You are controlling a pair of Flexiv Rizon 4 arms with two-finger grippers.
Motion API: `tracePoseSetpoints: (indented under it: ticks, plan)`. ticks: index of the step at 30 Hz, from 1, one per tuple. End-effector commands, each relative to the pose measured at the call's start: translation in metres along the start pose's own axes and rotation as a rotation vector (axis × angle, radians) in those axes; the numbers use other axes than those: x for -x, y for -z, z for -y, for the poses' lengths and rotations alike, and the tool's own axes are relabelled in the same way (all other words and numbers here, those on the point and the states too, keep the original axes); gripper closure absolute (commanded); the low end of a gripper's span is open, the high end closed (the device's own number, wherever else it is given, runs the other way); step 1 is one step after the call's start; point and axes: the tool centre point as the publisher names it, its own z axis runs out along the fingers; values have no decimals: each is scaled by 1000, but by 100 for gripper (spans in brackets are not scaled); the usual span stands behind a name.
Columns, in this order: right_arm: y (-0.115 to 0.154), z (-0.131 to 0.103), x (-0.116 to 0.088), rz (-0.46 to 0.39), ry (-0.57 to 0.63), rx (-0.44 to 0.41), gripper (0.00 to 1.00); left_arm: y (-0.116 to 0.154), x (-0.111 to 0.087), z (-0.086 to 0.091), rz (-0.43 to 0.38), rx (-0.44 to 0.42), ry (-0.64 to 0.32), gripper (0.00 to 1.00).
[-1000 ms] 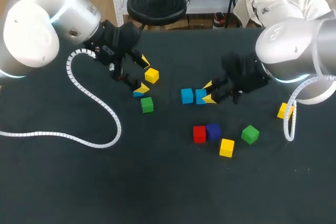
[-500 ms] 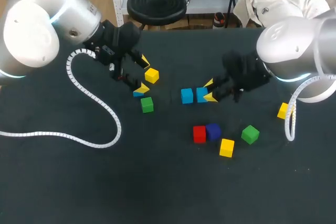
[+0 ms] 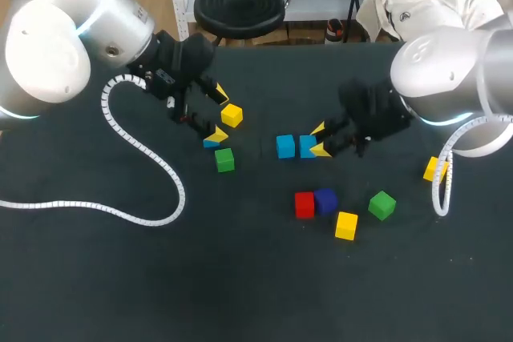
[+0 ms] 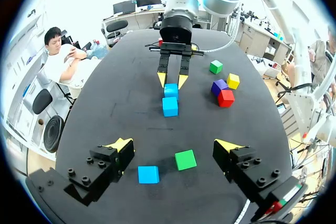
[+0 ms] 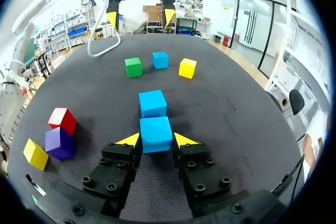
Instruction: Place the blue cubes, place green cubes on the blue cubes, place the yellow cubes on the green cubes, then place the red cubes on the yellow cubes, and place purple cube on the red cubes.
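Right gripper [image 3: 320,140]: fingers pinch the held blue cube [image 5: 155,134], which rests on the dark table [image 3: 120,278] at its middle.
Second blue cube [image 5: 153,103]: a small gap from the held one, on its left.
Left gripper [image 4: 174,145]: fingers spread wide over the third blue cube [image 4: 148,174], far left.
Green cube [image 4: 185,159]: just beside that third cube, on its near side.
Red cube [image 3: 304,205], purple cube [image 3: 325,200]: touching, nearer.
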Motion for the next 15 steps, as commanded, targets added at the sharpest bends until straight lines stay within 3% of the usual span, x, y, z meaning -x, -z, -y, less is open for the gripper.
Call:
tracePoseSetpoints:
  ticks: [1,15]
  plan:
    - [-1,2,0,-2,1,4,100,0,-1,0,3,0,-2,0]
    - [-3,6,-1,-1,0,8,100,0,-1,0,3,0,-2,0]
